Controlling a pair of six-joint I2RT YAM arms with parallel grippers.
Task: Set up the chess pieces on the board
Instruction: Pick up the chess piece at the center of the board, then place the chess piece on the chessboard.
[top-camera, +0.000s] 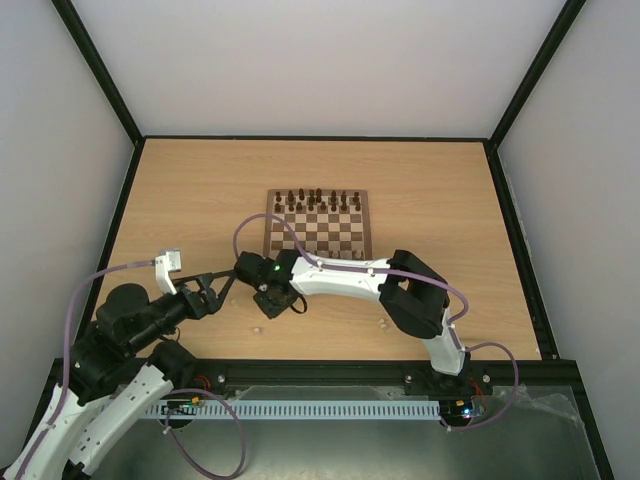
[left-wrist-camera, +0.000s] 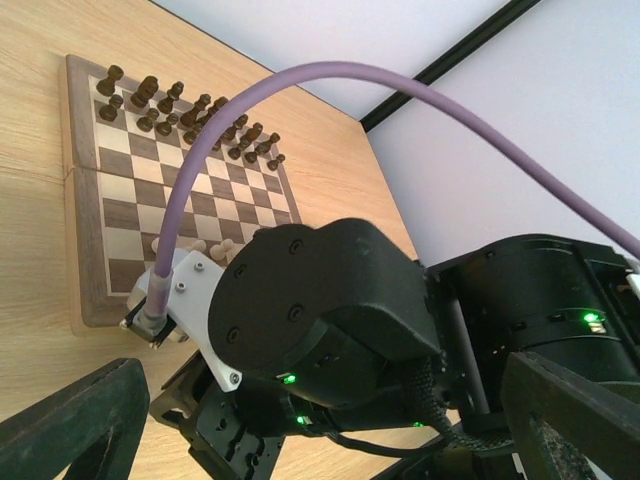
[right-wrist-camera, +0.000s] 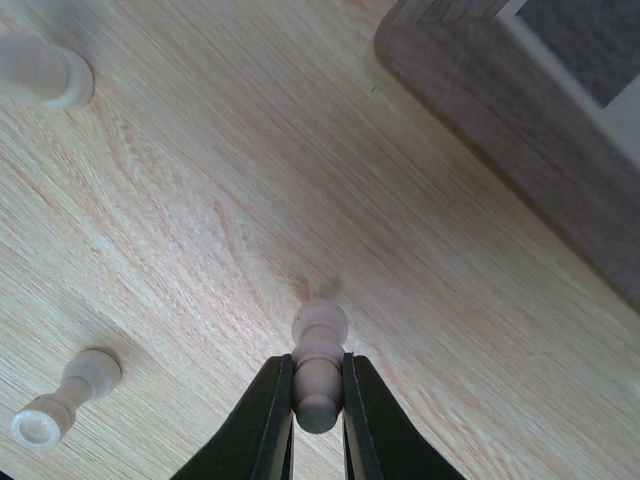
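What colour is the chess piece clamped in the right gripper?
Pale beige; the piece shows best in the right wrist view.

1 board (top-camera: 317, 235). Dark pcs (left-wrist-camera: 190, 110): approx 16, 2 rows. Pale pcs (right-wrist-camera: 320, 325) near right pincer (right-wrist-camera: 318, 372): 3 – 1 between its fingers (right-wrist-camera: 265, 420), 1 standing to its left, 1 farther up-left on worktop (right-wrist-camera: 250, 200). At least 3 more pale on board.

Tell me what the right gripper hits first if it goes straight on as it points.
The bare tabletop. The right gripper, shut on a pale chess piece, points down at the wood short of the board, so the piece's tip would likely touch first; the gap is hard to judge.
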